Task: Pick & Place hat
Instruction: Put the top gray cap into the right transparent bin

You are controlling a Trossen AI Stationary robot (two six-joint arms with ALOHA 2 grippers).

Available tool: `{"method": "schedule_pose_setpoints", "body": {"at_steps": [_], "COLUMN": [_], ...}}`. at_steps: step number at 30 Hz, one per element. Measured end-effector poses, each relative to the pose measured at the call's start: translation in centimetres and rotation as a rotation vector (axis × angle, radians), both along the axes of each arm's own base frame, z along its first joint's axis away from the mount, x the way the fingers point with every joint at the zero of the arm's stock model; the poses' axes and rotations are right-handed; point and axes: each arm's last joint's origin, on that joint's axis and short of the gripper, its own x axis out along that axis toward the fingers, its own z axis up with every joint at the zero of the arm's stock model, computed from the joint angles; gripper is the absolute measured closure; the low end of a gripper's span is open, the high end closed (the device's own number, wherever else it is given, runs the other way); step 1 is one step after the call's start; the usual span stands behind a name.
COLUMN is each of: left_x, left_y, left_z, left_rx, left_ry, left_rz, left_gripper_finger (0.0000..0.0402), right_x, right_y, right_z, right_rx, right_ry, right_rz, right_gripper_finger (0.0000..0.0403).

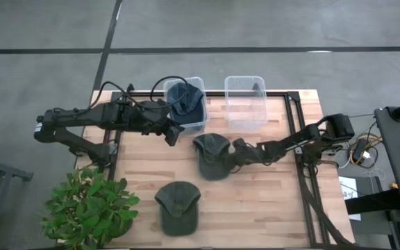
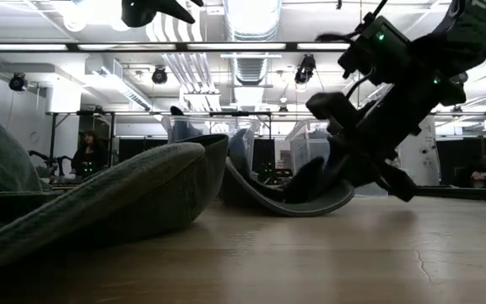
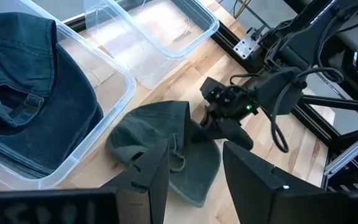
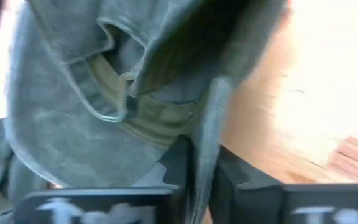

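Nearest cap: a grey-green cap [image 1: 178, 206] lies flat at the near edge of the tabletop [image 1: 269, 201], beside a potted plant [image 1: 89, 205] at the near left corner; no tool touches it.
Middle cap: a second grey-green cap [image 1: 210, 154] sits mid-tabletop, one edge lifted off the wood in the low view.
Right tool: the right tool [image 1: 236, 154] is low over the tabletop, clamped narrow on the middle cap's edge; the wrist view shows cloth pinched between its fingers [image 4: 182, 163].
Left tool: the left tool [image 1: 174, 134] hangs above the tabletop, just in front of the left bin, fingers [image 3: 151, 171] spread apart, holding nothing.
Left bin: a clear bin [image 1: 201, 114] at the far edge holds a dark blue cap [image 1: 184, 96].
Right bin: a second clear bin [image 1: 245, 114] stands beside it.
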Motion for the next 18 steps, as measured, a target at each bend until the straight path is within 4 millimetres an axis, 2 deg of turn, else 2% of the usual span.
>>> {"method": "schedule_pose_setpoints", "body": {"at_steps": [5, 10, 14, 18], "left_x": [0.0, 0.0, 0.0, 0.0], "left_y": [0.0, 0.0, 0.0, 0.0], "left_z": [0.0, 0.0, 0.0, 0.0], "left_rx": [0.000, 0.000, 0.000, 0.000], "left_ry": [0.000, 0.000, -0.001, 0.000], "left_rz": [0.000, 0.000, 0.000, 0.000], "left_gripper_finger": [0.0259, 0.0259, 0.0259, 0.0259], "right_x": [-0.1, -1.2, -2.5, -4.7], "right_y": [0.1, 0.3, 0.4, 0.2], "right_z": [1.7, 5.3, 10.0, 15.5], "right_rx": [-0.027, -0.039, -0.041, -0.052], "right_ry": [-0.060, -0.150, -0.223, -0.224], "right_rz": [0.042, 0.069, 0.081, 0.083], "right_gripper_finger": [0.0389, 0.0390, 0.0391, 0.0391]}}
